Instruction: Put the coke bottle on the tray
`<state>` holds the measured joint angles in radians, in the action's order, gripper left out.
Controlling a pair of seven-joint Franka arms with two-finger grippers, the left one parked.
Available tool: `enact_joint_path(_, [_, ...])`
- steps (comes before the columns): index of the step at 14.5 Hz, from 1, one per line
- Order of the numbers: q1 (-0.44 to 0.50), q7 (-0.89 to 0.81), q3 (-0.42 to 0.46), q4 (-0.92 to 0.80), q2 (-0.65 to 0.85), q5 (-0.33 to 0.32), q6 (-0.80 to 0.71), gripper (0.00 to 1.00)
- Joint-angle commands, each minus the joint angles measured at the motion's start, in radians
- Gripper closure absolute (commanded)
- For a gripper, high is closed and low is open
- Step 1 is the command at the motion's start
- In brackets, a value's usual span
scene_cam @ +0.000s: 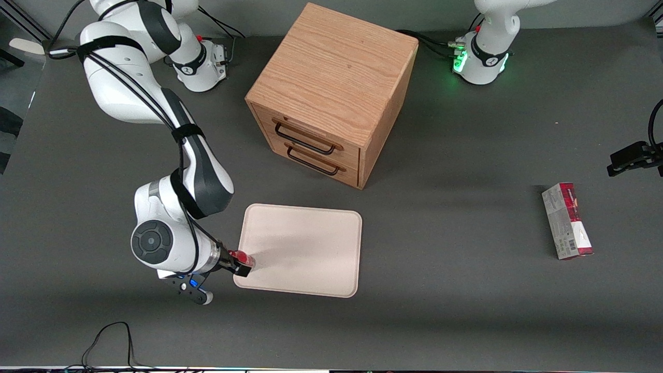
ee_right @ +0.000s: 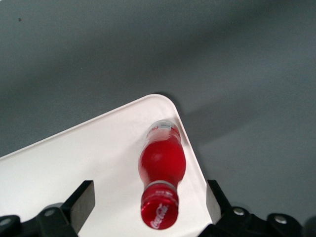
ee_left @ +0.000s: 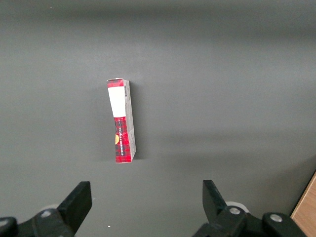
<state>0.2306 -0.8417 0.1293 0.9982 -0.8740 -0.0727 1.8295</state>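
- The bottle stands on the tray, just inside the tray's corner nearest the working arm.
- The gripper is over that same corner, its fingers spread wide on either side of the bottle, not touching it.
- A cabinet sits at the tray's 12 o'clock.
- A carton lies toward the parked arm's end.

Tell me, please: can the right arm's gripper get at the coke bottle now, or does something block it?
Probably yes. The gripper is open right over the coke bottle, which stands at the tray's corner between the fingers. Nothing blocks it.
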Motion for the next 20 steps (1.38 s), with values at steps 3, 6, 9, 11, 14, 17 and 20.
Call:
enact_joint_path(3, [0.009, -0.031, 0.001, -0.029, -0.017, -0.022, -0.001, 0.0])
enact_joint_path(6, [0.009, -0.031, 0.001, -0.027, -0.017, -0.022, 0.005, 0.0])
enact_joint_path(9, [0.009, -0.03, 0.001, -0.027, -0.017, -0.022, 0.005, 0.0])
enact_joint_path(11, [0.009, -0.03, 0.001, -0.027, -0.004, -0.022, -0.001, 0.0])
enact_joint_path(14, [-0.022, -0.014, -0.001, -0.026, 0.041, -0.007, -0.012, 0.0])
enact_joint_path(17, [-0.066, 0.117, 0.003, -0.024, 0.111, 0.011, -0.14, 0.0])
enact_joint_path(20, [-0.135, 0.318, -0.01, 0.015, 0.238, 0.082, -0.323, 0.0])
